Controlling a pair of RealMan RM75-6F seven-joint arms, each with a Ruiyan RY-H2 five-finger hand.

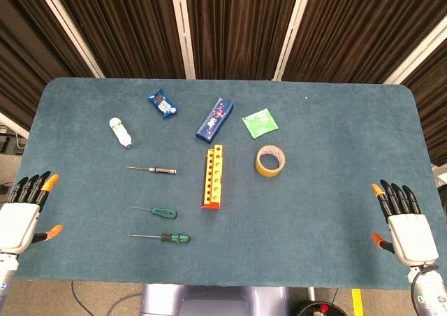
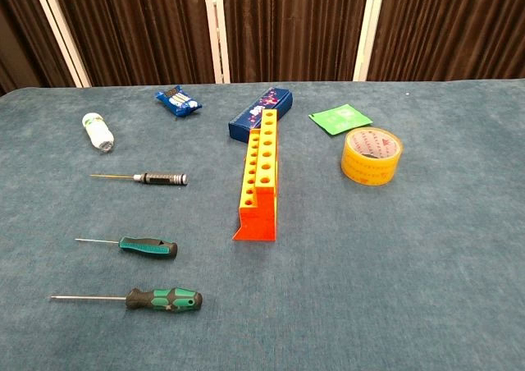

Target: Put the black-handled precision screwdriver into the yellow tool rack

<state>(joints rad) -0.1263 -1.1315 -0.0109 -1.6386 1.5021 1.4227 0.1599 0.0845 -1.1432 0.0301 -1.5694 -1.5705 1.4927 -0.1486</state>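
The black-handled precision screwdriver [image 1: 152,169] [image 2: 141,177] lies flat on the blue table, tip pointing left, left of the rack. The yellow tool rack [image 1: 214,175] [image 2: 260,172] with rows of holes and an orange base lies lengthwise at the table's middle. My left hand [image 1: 21,214] hovers at the table's near left edge, fingers spread, holding nothing. At the near right edge my right hand [image 1: 403,221] does the same. Both hands are far from the screwdriver. Neither hand shows in the chest view.
Two green-handled screwdrivers [image 1: 155,211] [image 1: 163,238] lie nearer than the black one. A white bottle [image 1: 121,132], a blue snack packet [image 1: 162,104], a blue box [image 1: 214,119], a green sachet [image 1: 260,123] and a yellow tape roll [image 1: 270,160] lie around the rack.
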